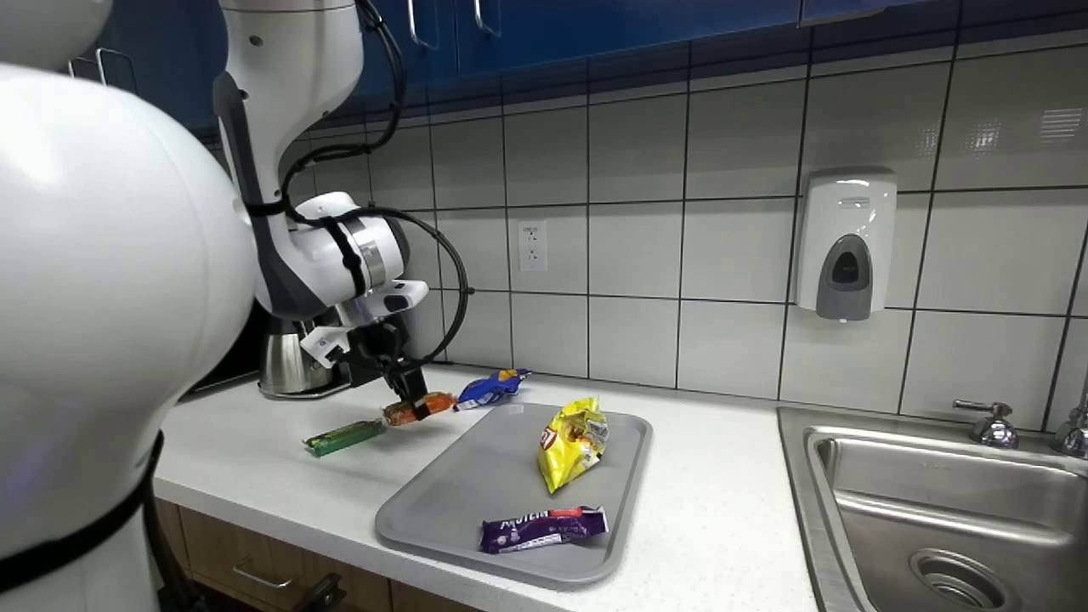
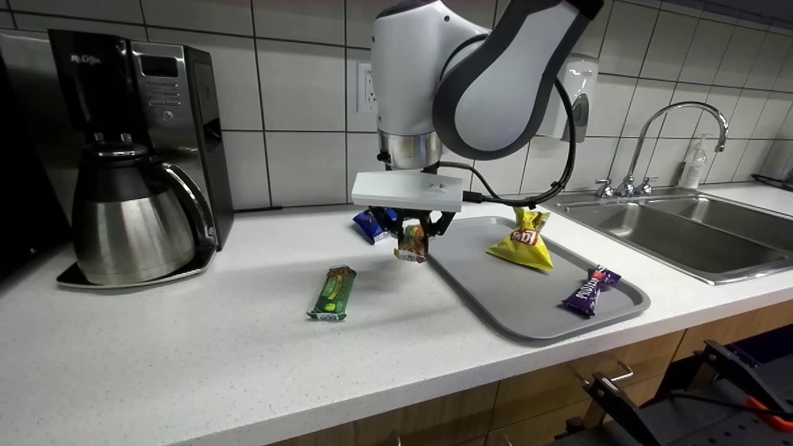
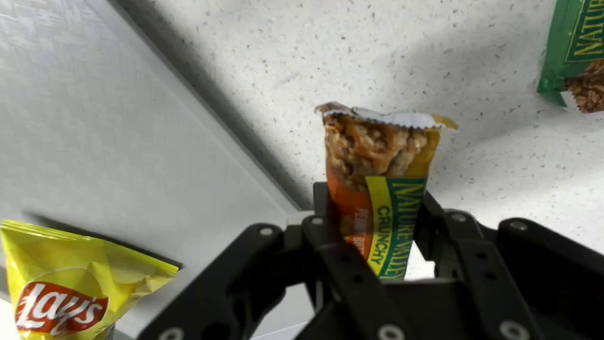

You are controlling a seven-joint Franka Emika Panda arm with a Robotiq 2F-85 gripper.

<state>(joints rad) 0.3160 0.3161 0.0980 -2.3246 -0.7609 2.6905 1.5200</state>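
Note:
An orange Nature Valley granola bar (image 3: pixel 382 146) sits between the two fingers of my gripper (image 3: pixel 375 203), which is shut on its sides. In an exterior view the bar (image 2: pixel 411 248) appears to be held just above the white counter, to the side of the grey tray (image 2: pixel 477 303). A green granola bar (image 2: pixel 334 294) lies on the counter nearby, its end also showing in the wrist view. The blue packet (image 1: pixel 491 388) rests behind the gripper, near the wall. On the tray are a yellow Lay's bag (image 1: pixel 571 446) and a purple protein bar (image 1: pixel 544 529).
A coffee maker with a steel carafe (image 2: pixel 133 223) stands at the counter's back. Beyond the tray is a steel sink (image 1: pixel 935 518) with a tall faucet (image 2: pixel 650 124). A soap dispenser (image 1: pixel 848 242) hangs on the tiled wall. Wooden drawers run below the counter's front edge.

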